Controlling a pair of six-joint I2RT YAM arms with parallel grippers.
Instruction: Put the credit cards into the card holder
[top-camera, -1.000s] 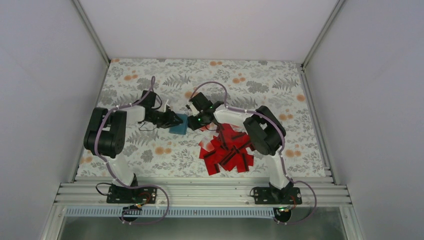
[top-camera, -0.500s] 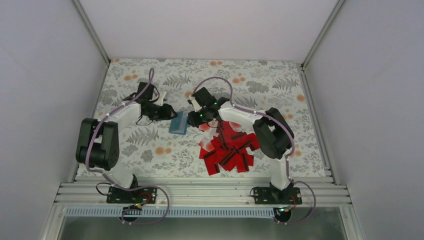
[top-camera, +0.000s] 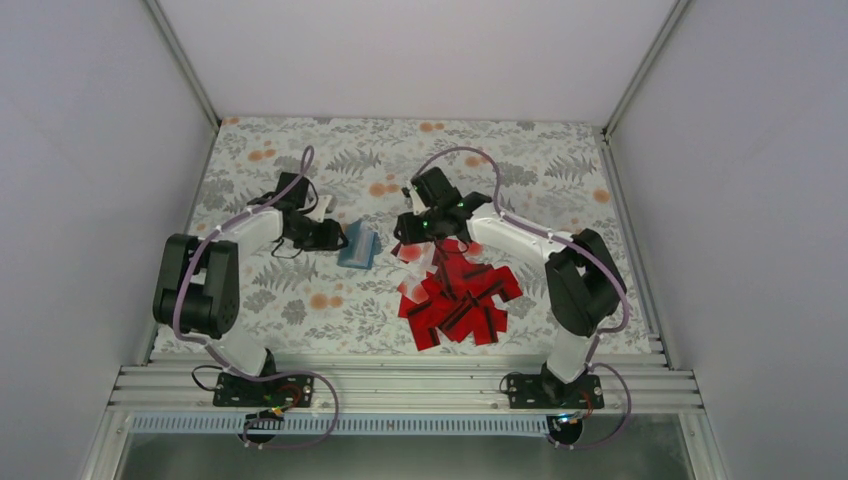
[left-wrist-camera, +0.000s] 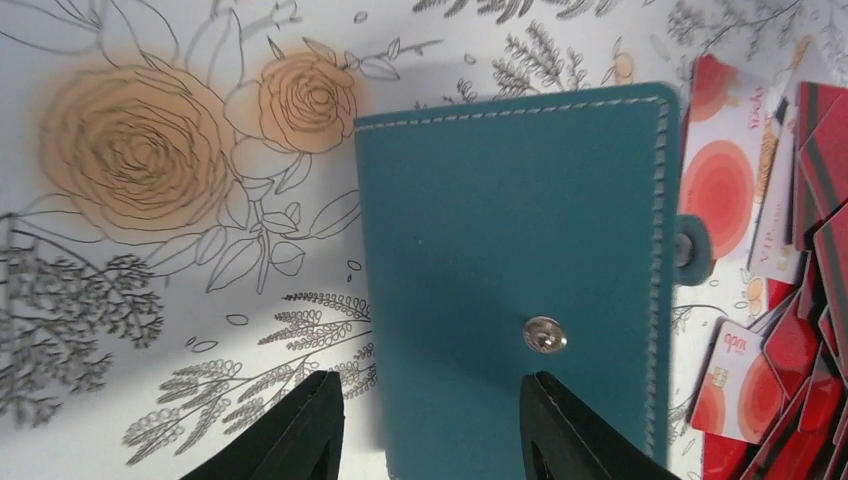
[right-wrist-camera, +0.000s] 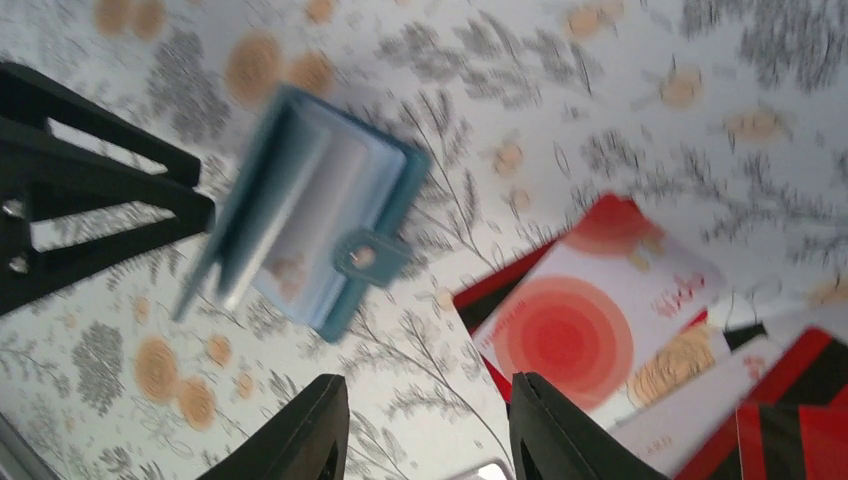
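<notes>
Left gripper (top-camera: 330, 235) has its two black fingers spread wide and holds nothing. It sits low over the floral table (top-camera: 520, 170), just left of the card holder (top-camera: 358, 246). In its wrist view the teal cover lies straight ahead, with the near edge reaching in between the fingers; whether they touch it cannot be told. A metal snap stud (left-wrist-camera: 544, 334) shows on the cover, and the tab (left-wrist-camera: 692, 250) sticks out unfastened at the right edge. The right gripper (top-camera: 408, 228) is also spread and empty, hovering just right of the holder. Its blurred wrist view shows the holder partly fanned open. The credit cards (top-camera: 455, 295) lie in a loose red heap right of the holder, a few showing white faces.
</notes>
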